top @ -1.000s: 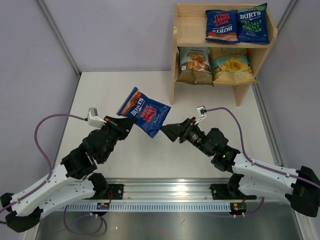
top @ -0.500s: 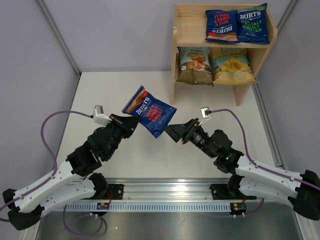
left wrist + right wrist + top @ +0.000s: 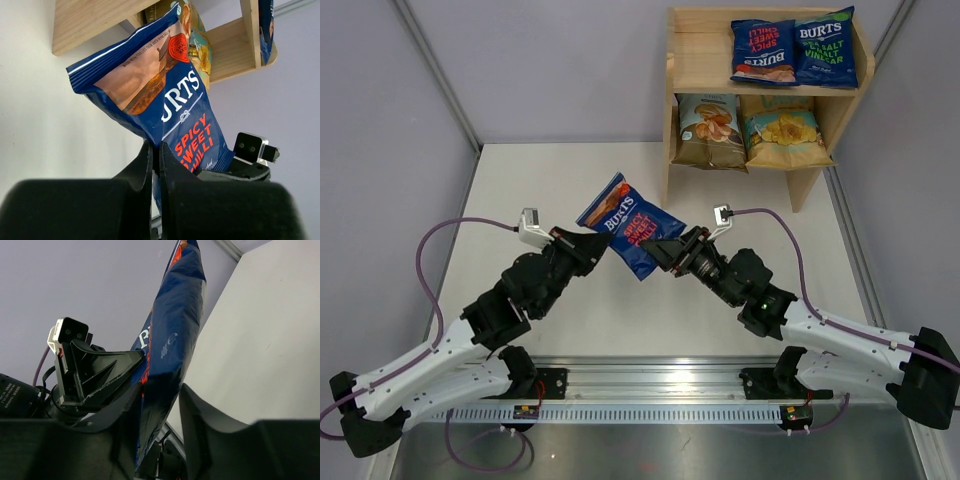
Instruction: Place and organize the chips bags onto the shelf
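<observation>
**Five bags: four shelved, one held up between the two claws**

I count five chip bags and one wooden shelf point(image 3: 700, 55), which stands at the far right of the table point(image 3: 520, 190). The shelf has two tiers, and each holds two bags. On the top tier are two small dark-blue bags side by side, the left blue bag point(image 3: 764, 48) and the right blue bag point(image 3: 825, 45). They sit toward the right, leaving bare wood at the left end. On the lower tier are two larger bags, the tan bag point(image 3: 709, 130) on the left and the teal-and-yellow bag point(image 3: 782, 130) touching it on the right.

The fifth bag point(image 3: 630, 225), also small and dark blue, hangs tilted above the table, in front of the shelf's left side. My left claw point(image 3: 603, 243) is clenched on its lower edge. In the left wrist view the fingers are pinched together with the foil between them. My right claw point(image 3: 650, 250) has its fingers on either side of the bag's opposite lower corner. From the right wrist view I cannot tell whether they are pressing on it.

A second ago the right claw stood wider and clear of the bag, just off its corner. Since then the left arm has reached forward and carried the bag to the right, toward the shelf. The right claw has come in around the bag and narrowed. The four shelved bags have not moved.
</observation>
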You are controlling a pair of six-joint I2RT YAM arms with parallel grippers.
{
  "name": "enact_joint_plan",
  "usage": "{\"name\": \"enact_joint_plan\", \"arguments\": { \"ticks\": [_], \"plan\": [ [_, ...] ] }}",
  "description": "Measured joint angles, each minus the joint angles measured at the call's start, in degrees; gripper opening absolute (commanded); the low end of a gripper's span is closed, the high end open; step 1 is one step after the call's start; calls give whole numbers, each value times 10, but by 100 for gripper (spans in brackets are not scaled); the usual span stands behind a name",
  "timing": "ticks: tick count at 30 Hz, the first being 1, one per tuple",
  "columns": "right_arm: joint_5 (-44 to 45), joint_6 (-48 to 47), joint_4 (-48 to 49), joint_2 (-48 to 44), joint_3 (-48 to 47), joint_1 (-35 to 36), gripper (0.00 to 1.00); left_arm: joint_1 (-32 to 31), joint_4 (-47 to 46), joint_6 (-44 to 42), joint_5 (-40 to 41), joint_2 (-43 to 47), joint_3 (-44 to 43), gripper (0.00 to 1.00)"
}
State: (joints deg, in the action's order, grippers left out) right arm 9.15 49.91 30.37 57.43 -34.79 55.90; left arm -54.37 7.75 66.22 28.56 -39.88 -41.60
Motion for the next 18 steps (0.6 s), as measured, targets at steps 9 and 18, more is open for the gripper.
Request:
{"name": "enact_joint_plan", "arguments": {
  "ticks": [9, 18],
  "plan": [
    [18, 0, -2, 0, 0, 2, 3, 0, -12, -12, -5, 1, 8, 40],
    [31, -13, -60, -29, -20, -31, 1, 0, 67, -52, 57, 55, 7, 84]
  ]
}}
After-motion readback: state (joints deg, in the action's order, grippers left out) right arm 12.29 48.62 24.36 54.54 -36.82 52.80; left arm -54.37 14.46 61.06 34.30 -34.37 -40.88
